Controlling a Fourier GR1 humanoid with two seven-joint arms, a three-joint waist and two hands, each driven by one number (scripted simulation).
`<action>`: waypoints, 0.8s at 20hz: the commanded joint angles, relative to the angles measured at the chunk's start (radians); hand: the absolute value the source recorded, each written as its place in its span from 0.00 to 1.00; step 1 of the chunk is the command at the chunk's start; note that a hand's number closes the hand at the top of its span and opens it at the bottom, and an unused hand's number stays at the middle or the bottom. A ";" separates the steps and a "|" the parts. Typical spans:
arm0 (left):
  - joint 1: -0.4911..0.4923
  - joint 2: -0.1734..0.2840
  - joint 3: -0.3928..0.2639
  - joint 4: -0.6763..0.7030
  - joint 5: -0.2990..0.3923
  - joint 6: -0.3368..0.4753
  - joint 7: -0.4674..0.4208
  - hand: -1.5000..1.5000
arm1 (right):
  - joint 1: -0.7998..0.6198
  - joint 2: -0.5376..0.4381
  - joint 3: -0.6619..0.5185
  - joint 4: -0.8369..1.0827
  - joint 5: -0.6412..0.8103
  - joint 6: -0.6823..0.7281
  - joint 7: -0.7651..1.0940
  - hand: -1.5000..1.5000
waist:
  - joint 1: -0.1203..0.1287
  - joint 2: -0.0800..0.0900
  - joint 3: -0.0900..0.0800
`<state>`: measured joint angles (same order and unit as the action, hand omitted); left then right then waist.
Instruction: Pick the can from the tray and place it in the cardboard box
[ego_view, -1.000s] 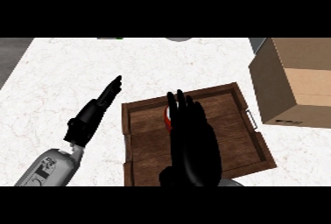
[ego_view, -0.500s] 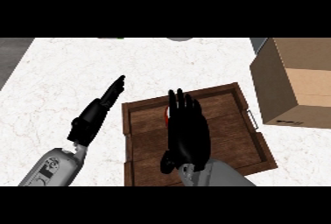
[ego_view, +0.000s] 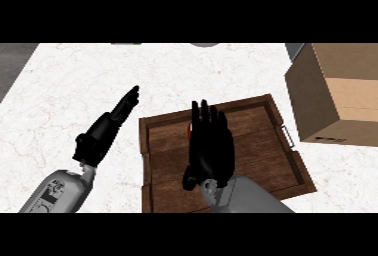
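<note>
Right hand (ego_view: 210, 150) over wooden tray (ego_view: 291, 165), fingers straight, slightly spread, nothing held. Can (ego_view: 190, 131) on tray, almost wholly hidden beneath hand; only red sliver shows at hand's left edge. Left hand (ego_view: 107, 132) open over counter (ego_view: 81, 80), beside tray. Cardboard box (ego_view: 336, 95) right of tray. Risk: blind closure; flat fingers may tip can before enclosing it.

A kitchen, to judge by its surface: a white marble-patterned table (ego_view: 184, 75) fills the view, with a dark floor strip past its far-left edge. On it sit a wooden serving tray (ego_view: 258, 150) and, at the right, an open cardboard box (ego_view: 343, 95).
</note>
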<state>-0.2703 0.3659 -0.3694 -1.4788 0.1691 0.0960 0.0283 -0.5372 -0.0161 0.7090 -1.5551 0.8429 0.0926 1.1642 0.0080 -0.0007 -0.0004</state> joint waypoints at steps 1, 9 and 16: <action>0.014 -0.013 0.018 0.010 -0.002 -0.019 -0.011 0.50 | 0.047 0.015 0.042 0.022 0.020 -0.020 0.146 0.00 | -0.005 0.000 0.000; 0.023 -0.023 0.044 0.007 -0.042 -0.029 0.000 0.50 | 0.003 0.015 -0.028 0.049 -0.060 0.024 0.133 0.00 | -0.008 -0.001 0.000; 0.026 -0.051 0.059 -0.039 -0.060 -0.037 0.051 0.50 | -0.052 0.015 -0.014 0.190 -0.119 -0.047 0.084 0.00 | 0.000 0.001 0.000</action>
<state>-0.2538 0.3277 -0.3270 -1.5165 0.1202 0.0653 0.0724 -0.5742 -0.0164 0.6956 -1.3962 0.7557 0.0479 1.1345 0.0090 -0.0044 -0.0009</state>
